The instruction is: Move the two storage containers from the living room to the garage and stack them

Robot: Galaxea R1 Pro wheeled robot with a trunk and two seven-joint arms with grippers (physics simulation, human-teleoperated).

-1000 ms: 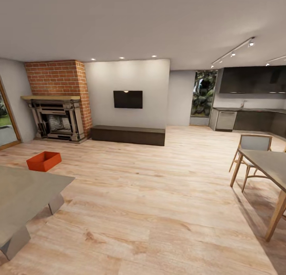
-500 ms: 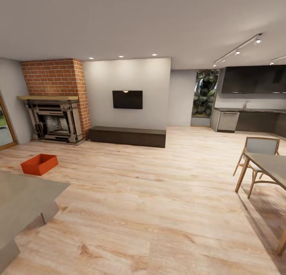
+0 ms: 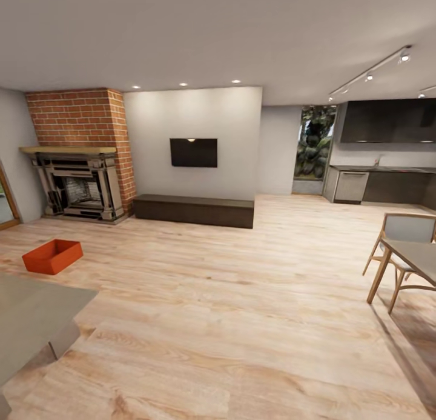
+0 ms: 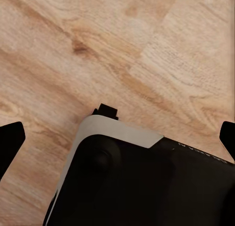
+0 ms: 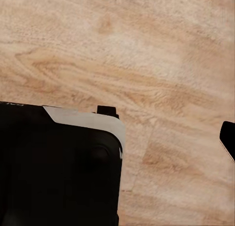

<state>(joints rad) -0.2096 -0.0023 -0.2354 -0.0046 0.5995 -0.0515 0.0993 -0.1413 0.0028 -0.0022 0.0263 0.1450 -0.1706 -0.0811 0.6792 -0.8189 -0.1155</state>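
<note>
One orange-red storage container (image 3: 52,256) sits open-topped on the light wood-plank floor (image 3: 230,299) of the living room, at the left of the head view, in front of the brick fireplace (image 3: 79,165). The second container is out of view. In the left wrist view my left gripper (image 4: 117,138) hangs open over the planks, a black fingertip at each side edge, above my dark base (image 4: 147,187). In the right wrist view my right gripper (image 5: 117,138) shows one black fingertip (image 5: 228,139) far out at the edge, open, with nothing held.
A grey low table (image 3: 30,311) stands close at the near left. A wooden dining table (image 3: 418,256) and chair (image 3: 404,231) stand at the right. A dark low bench (image 3: 194,210) lies under the wall TV (image 3: 193,152). Kitchen cabinets (image 3: 387,186) line the far right.
The whole picture has shifted: the camera has rolled forward, so the grey table and dining table slide toward the picture's edges. The container itself has not moved.
</note>
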